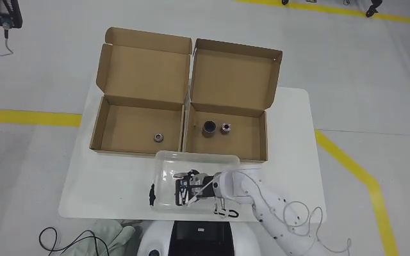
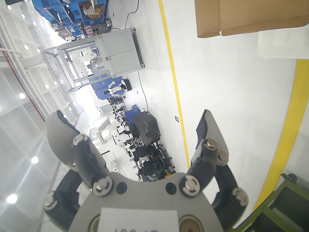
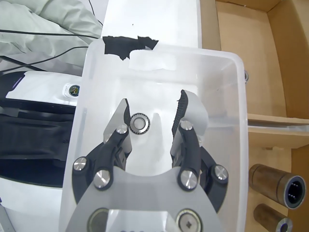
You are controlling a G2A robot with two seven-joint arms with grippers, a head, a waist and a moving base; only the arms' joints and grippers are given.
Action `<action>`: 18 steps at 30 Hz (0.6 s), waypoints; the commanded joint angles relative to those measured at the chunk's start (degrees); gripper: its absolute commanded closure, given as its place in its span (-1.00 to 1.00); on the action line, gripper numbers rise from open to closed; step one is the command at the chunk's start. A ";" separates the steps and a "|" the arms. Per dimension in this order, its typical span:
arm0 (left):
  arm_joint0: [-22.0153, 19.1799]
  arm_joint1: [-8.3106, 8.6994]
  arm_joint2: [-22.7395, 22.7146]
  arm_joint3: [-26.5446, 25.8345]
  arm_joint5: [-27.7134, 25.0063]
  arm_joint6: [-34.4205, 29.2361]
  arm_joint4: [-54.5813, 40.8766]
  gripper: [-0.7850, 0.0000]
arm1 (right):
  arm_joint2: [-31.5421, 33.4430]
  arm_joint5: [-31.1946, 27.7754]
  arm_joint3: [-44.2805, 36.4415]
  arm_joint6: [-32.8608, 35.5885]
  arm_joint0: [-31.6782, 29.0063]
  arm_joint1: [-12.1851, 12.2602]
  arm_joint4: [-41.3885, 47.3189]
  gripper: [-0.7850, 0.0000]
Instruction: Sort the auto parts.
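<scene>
A clear plastic bin (image 1: pixel 168 160) stands at the table's near edge, in front of two open cardboard boxes. My right gripper (image 1: pixel 186 189) is above the bin (image 3: pixel 231 92), part open (image 3: pixel 154 100). A small metal bearing ring (image 3: pixel 140 123) lies on the bin floor well below the fingers. The left box (image 1: pixel 128 128) holds one bearing (image 1: pixel 159 136). The right box (image 1: pixel 246 137) holds a dark cylinder (image 1: pixel 209 128) and a smaller part (image 1: pixel 225 128). My left gripper (image 2: pixel 131 119) is open, holds nothing and points out at the room.
Black tape (image 3: pixel 125 47) sticks to the bin's rim. Both boxes have their lids (image 1: pixel 234 73) folded up at the back. A pale green cloth (image 1: pixel 109 233) and black cables (image 1: pixel 64 240) lie off the table's near left corner. Bare table (image 1: pixel 291 128) lies right of the boxes.
</scene>
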 commanded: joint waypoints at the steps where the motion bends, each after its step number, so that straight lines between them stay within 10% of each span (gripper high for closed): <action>1: 0.00 0.00 0.00 0.00 0.00 0.00 0.00 -1.00 | -1.05 0.19 1.19 0.93 0.74 -0.12 0.12 0.10; 18: 0.00 0.00 0.00 0.00 0.00 0.00 0.00 -1.00 | -5.87 1.00 6.72 1.96 5.05 -0.22 -3.16 -0.10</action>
